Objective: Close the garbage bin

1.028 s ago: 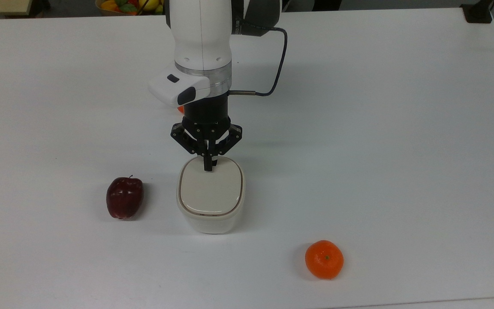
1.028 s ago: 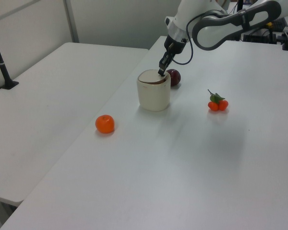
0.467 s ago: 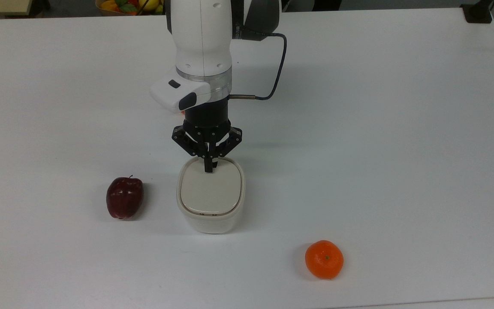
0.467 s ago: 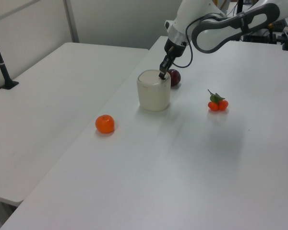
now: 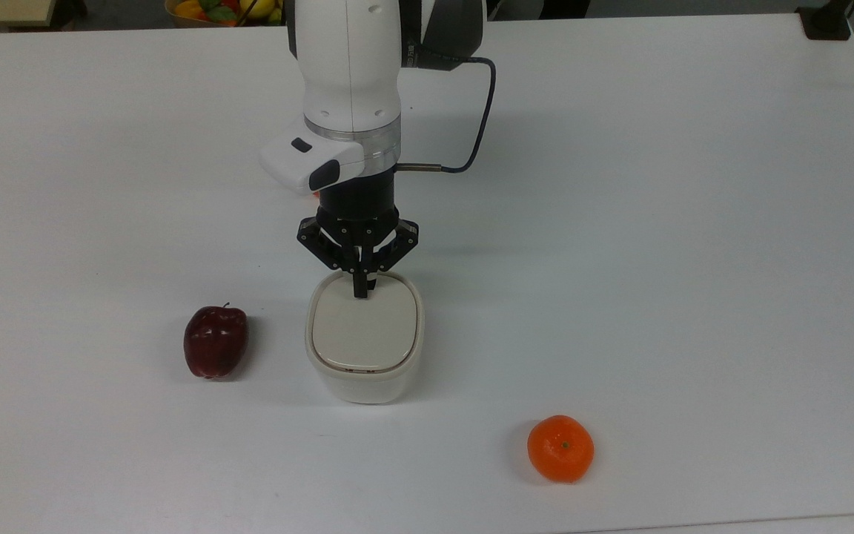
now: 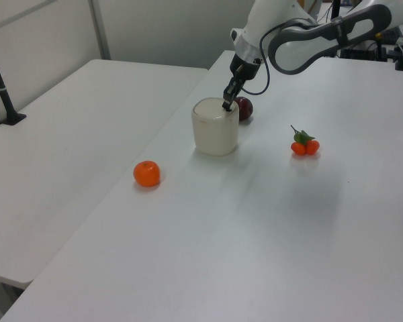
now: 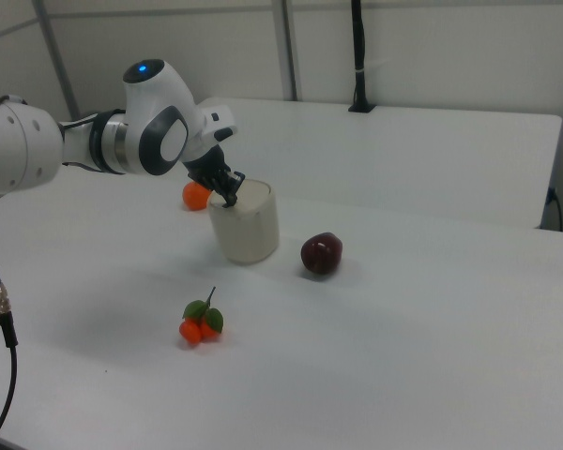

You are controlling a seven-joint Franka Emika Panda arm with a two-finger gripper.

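Observation:
The cream-white garbage bin (image 5: 365,363) (image 6: 215,131) (image 7: 247,227) stands in the middle of the white table, and its beige lid (image 5: 365,326) lies flat in the rim. My gripper (image 5: 361,292) (image 6: 226,104) (image 7: 230,198) points down with its fingers shut together. Their tips rest on the lid's far edge in the top view.
A dark red apple (image 5: 215,342) (image 7: 321,253) lies at the top view's left of the bin. An orange (image 5: 560,448) (image 6: 147,174) sits at the top view's lower right. A small cluster of orange fruit with leaves (image 6: 304,143) (image 7: 201,322) lies on the table apart from the bin. A black cable (image 5: 480,119) loops from the wrist.
One second ago the lid stood slightly raised, with a dark gap showing at its edge. It now lies flat in the rim, and the gripper has sunk slightly with it.

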